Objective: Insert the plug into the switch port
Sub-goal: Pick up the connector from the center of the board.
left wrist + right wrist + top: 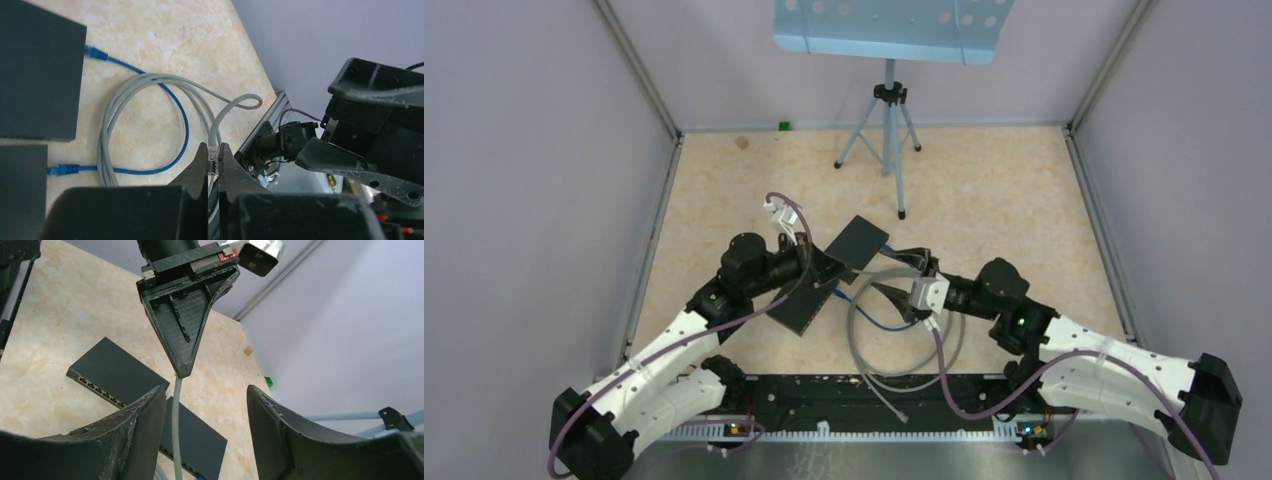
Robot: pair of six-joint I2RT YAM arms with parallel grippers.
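Observation:
My left gripper [213,148] is shut on a clear plug [213,159] at the end of a grey cable [227,107]. From the plug the cable bends into a small loop and joins a coil on the table. Two black switches [857,243] [804,305] lie under and beside the left gripper [834,272]. In the right wrist view a row of ports [100,389] shows along the edge of one switch [117,371]. My right gripper [205,389] is open and faces the left one. The grey cable [176,420] hangs beyond its fingertips, close to the left finger [145,422], not clamped.
A short blue cable [182,125] is plugged into both switches. The grey coil [904,345] lies between the arms near the front rail. A tripod stand [886,130] with a pale blue top stands at the back, and a small green block [783,126] sits by the back wall.

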